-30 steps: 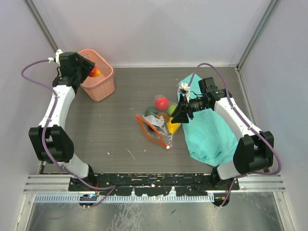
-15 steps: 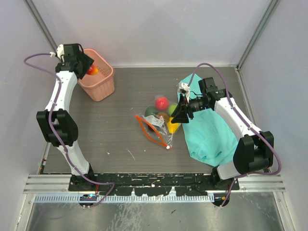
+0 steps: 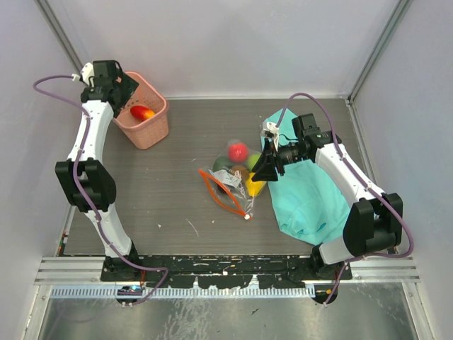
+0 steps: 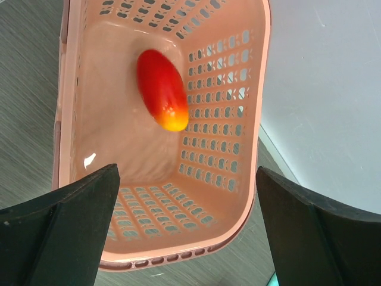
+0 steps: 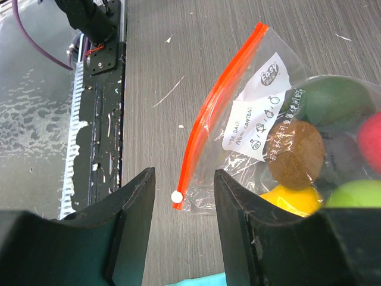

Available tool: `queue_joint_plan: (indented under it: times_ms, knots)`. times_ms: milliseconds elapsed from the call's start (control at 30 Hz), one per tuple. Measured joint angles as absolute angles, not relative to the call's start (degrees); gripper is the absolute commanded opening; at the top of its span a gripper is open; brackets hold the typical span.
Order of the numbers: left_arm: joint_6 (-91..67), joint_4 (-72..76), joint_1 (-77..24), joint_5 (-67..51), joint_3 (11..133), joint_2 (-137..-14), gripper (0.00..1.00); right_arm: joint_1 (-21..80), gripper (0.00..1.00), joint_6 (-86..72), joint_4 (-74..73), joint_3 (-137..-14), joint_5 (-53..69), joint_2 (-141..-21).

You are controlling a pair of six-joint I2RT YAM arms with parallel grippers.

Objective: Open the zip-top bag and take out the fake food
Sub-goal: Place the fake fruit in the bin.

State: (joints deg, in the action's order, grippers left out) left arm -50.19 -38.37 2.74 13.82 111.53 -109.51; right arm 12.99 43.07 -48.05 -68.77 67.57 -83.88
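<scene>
While the right pincer (image 3: 263,167) hangs at centre-right of the top view with its fingers spread and nothing between them, the zip-top bag (image 3: 230,190) lies on the counter (image 3: 184,152) just to its lower left. In the right wrist view the white slider (image 5: 177,195) at the end of the red-orange strip shows in the gap between the two fingers, down on the counter. The fake food (image 5: 294,149), brown, dark green, yellow, red and light green, crowds the bag's other end at the right edge of that view. I cannot tell whether every piece is under the plastic. In the upper left of the top view the left pincer (image 3: 115,86) is spread wide over the pink basket (image 3: 157,126). The basket holds one red-and-yellow fruit (image 4: 162,98). A teal cloth (image 3: 311,198) lies under the right arm.
</scene>
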Motion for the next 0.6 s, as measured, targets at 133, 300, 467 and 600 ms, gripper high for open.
queue_joint_plan:
  times_ms: [133,300,467,600]
  knots:
    - [-50.2,-38.5,2.8,13.8,111.5,-109.5,0.98,13.0,0.50,43.1,-48.1,-68.8,67.6,-83.9]
    - [-50.2,-38.5,2.8,13.6,111.5,-109.4,0.98,13.0,0.50,43.1,-48.1,-68.8,67.6,-83.9]
    - [-50.4,-38.4,2.6,13.3,109.7,-107.8,0.98,13.0,0.50,43.1,-48.1,-68.8,67.6,-83.9]
    - [-50.4,-38.4,2.0,13.2,107.9,-105.6,0.98,13.0,0.50,43.1,-48.1,-68.8,67.6,-83.9]
